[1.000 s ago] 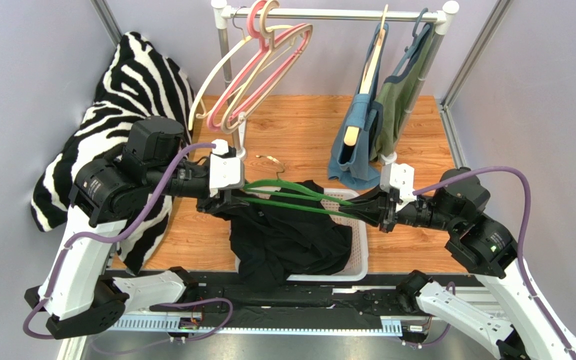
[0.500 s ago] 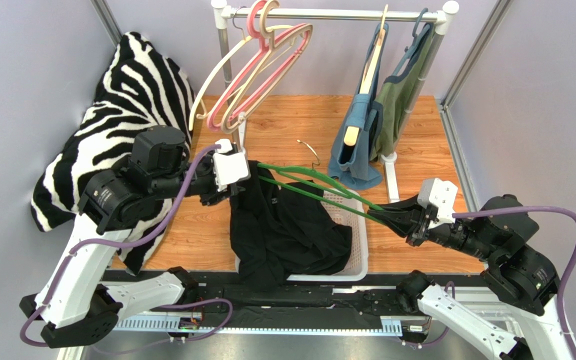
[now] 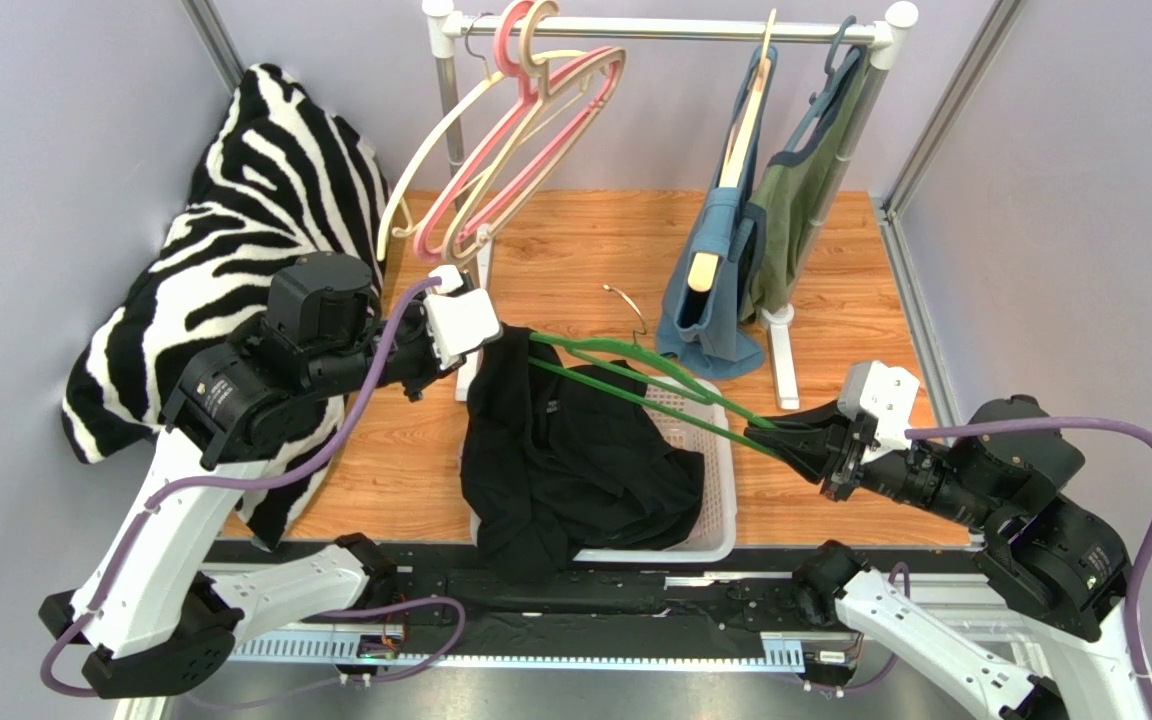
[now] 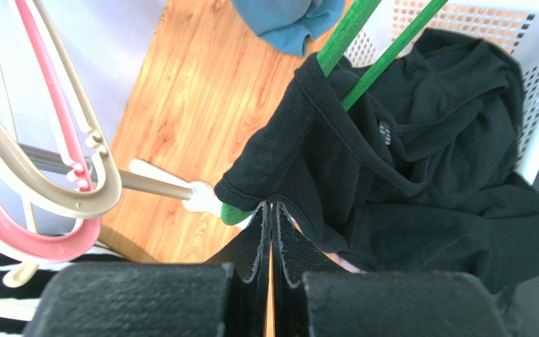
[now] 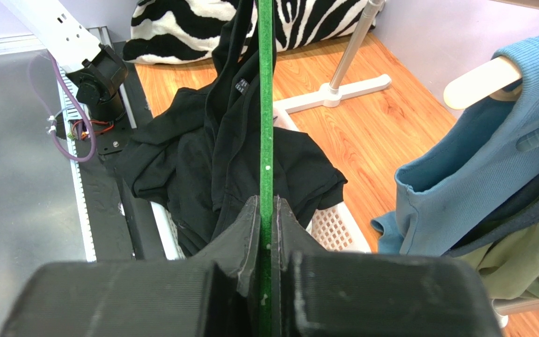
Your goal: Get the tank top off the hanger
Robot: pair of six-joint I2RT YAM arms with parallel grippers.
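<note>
Wood-grain tabletop (image 3: 597,248), white perforated plastic basket (image 3: 714,503) at near edge, centre. Black tank top (image 3: 567,465) heaped half in basket, one shoulder strap hooked over tip of green plastic hanger (image 3: 642,383) slanting above. Left end effector (image 4: 271,210) pinched shut on strap fabric beside hanger tip. Right end effector (image 5: 266,210) clamped on hanger's opposite arm.

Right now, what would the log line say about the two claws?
left claw: shut on black tank top | right claw: shut on green hanger | garment: partly on hanger, rest heaped on white basket
</note>
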